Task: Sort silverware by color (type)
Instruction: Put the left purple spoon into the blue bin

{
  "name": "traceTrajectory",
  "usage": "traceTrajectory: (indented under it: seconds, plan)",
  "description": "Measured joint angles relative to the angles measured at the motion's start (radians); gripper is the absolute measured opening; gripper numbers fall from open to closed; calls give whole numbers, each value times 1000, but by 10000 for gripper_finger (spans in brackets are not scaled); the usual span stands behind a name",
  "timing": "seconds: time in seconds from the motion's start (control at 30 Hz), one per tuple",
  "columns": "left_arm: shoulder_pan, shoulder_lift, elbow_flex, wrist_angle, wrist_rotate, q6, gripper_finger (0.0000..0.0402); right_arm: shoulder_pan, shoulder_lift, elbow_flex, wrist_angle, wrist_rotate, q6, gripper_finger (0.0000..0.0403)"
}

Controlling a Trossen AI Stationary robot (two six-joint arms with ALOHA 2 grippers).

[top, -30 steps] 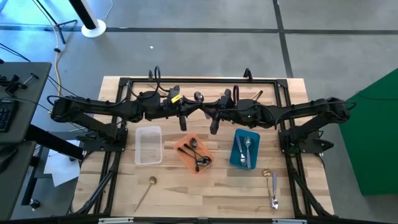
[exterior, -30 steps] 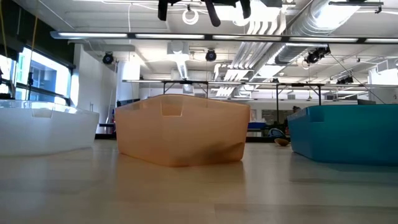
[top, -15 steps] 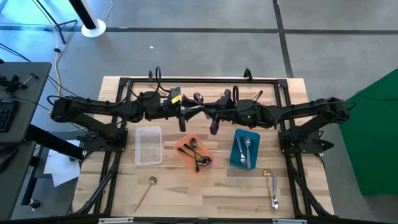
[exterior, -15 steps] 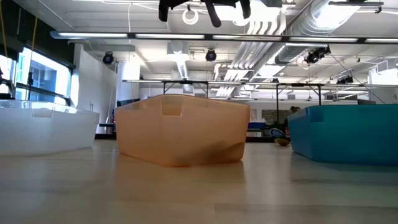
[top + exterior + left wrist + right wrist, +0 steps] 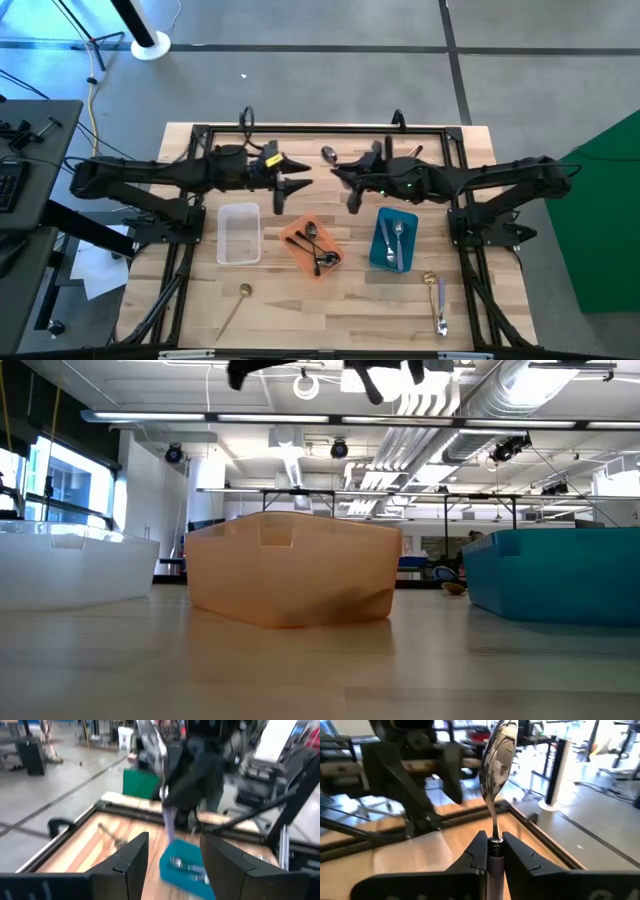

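Observation:
A spoon with a shiny silver bowl (image 5: 497,755) and a lilac handle (image 5: 169,822) is up in the air over the table's far middle, with my right gripper (image 5: 494,851) shut on it. My left gripper (image 5: 172,865) stands open a little to the left of it, nothing between its fingers. In the high view the spoon's bowl (image 5: 328,153) lies between my left gripper (image 5: 292,183) and my right gripper (image 5: 340,172). Dark spoons lie in the orange tray (image 5: 296,243), silver ones in the blue tray (image 5: 380,252). My right gripper pinches the spoon's lilac handle (image 5: 495,855) between its two fingers, close to where the metal neck begins. The fingers run about level toward the table's left, across the spoon. The spoon is lifted clear, its bowl (image 5: 150,745) up beyond the fingertips.
A clear tray (image 5: 238,233) stands left of the orange one. A gold spoon (image 5: 235,305) lies near the front left; a gold and a silver spoon (image 5: 437,300) lie at the front right. A black frame (image 5: 320,128) rims the table.
My left gripper has opened, let go of the spoon and drawn back toward the table's left edge. My right gripper has pulled toward the right edge, keeping the spoon. The two grippers, close together before, now stand apart.

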Motion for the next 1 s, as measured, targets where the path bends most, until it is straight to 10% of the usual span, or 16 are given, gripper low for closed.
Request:
traceTrajectory:
  seconds: [0.33, 0.57, 1.0]
  plan:
    - [20, -274, -170, 49, -70, -43, 166, 6, -299, -120, -123, -17, 39, 21]
    - [19, -375, -256, 157, -72, -84, 166, 64, -488, -343, 108, -22, 22, 21]
    - [19, -373, -259, 173, -109, -53, 165, 75, -516, -427, 247, -37, -31, 24]
